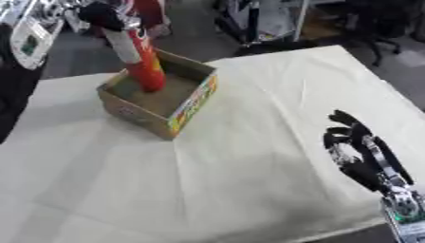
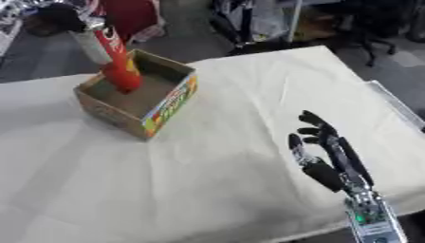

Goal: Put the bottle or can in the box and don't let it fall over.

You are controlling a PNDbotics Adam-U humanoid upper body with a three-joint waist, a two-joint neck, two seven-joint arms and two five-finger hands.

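Observation:
A tall red can (image 1: pixel 141 59) with a pale label side stands inside the open cardboard box (image 1: pixel 192 100) at the table's far left, leaning a little to the left. My left hand (image 1: pixel 101 15) is curled round the can's top end. My right hand (image 2: pixel 325 152) hovers open near the table's front right edge, fingers up and empty, far from the box.
The table (image 1: pixel 249 156) wears a wrinkled cream cloth. Beyond its far edge are a chair, dark equipment and floor. A white part at the upper left is my own left arm.

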